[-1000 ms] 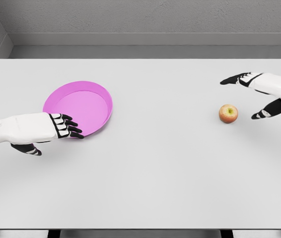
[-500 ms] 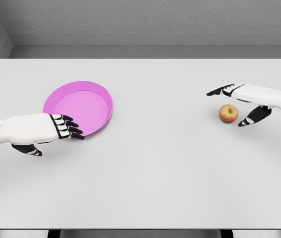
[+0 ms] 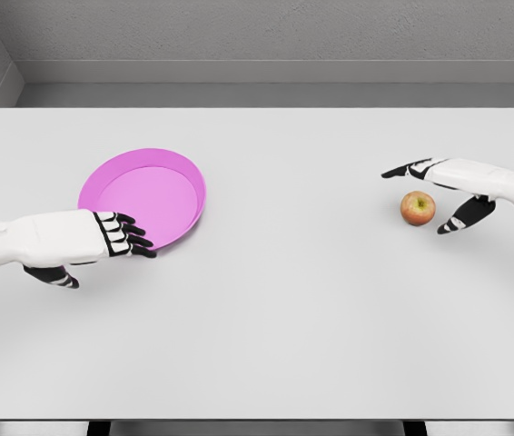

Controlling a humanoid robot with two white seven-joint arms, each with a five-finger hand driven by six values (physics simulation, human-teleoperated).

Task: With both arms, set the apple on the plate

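Apple (image 3: 418,208) sits right of frame on the worktop (image 3: 311,300), inside your spread right hand (image 3: 457,186). Close evenly around it; left hand (image 3: 116,238), relaxed, waits by pink plate (image 3: 103,182).

A white table (image 3: 266,309) fills most of the view — flat, plain and matte, its far edge running under a grey wall. Two things lie directly on it. A pink plate (image 3: 143,196) sits on the left part, round with a raised rim. Well apart from the plate, far off to its right and level with its middle, rests a small apple (image 3: 418,208) — reddish-yellow, stem upward.
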